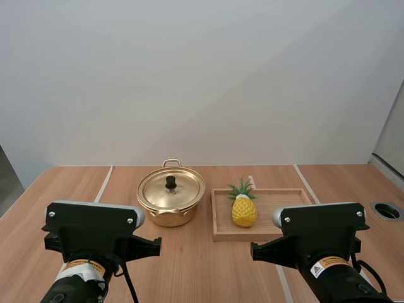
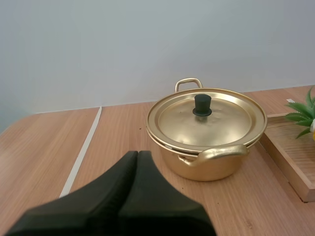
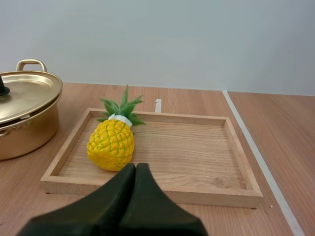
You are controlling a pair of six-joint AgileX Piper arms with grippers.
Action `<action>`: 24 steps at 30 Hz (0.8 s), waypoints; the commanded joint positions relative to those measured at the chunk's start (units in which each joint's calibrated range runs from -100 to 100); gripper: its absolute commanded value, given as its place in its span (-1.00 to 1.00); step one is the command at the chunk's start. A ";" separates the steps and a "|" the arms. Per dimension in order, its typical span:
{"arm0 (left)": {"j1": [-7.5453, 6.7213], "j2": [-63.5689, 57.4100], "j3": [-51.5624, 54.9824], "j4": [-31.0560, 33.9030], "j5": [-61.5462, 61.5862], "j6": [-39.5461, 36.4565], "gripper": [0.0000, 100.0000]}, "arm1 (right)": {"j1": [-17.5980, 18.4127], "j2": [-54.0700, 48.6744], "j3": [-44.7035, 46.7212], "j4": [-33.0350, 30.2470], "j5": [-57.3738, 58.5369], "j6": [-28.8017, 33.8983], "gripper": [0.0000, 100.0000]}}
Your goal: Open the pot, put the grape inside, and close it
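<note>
A golden pot (image 1: 170, 203) stands on the table with its lid (image 1: 171, 189) on, topped by a black knob (image 1: 170, 183). Right of it a wooden tray (image 1: 284, 208) holds a yellow toy pineapple (image 1: 243, 209) with green leaves; I see no grapes. In the left wrist view my left gripper (image 2: 138, 154) is shut on nothing, a short way in front of the pot (image 2: 206, 147), its lid (image 2: 206, 118) closed. In the right wrist view my right gripper (image 3: 135, 166) is also shut on nothing, just before the tray's (image 3: 197, 147) near rim, close to the pineapple (image 3: 111, 143).
White tape lines (image 1: 103, 183) run across the wooden table. A round cable hole (image 1: 387, 210) sits near the table's right edge. Both arms (image 1: 95, 243) hang over the front of the table. Bare table lies left of the pot.
</note>
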 commanded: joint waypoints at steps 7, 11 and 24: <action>0.02 -0.36 0.06 -0.56 -0.67 -0.57 -1.00 | -0.10 -0.36 0.22 0.12 -1.23 -0.33 -1.00; 0.02 -0.36 0.06 -0.56 -1.29 -0.57 -1.00 | -0.10 -0.36 0.22 0.12 -1.23 -0.33 -1.00; 0.02 -0.36 0.06 -0.56 -1.29 -0.57 -1.00 | -0.10 -0.36 0.22 0.12 -1.23 -0.33 -1.00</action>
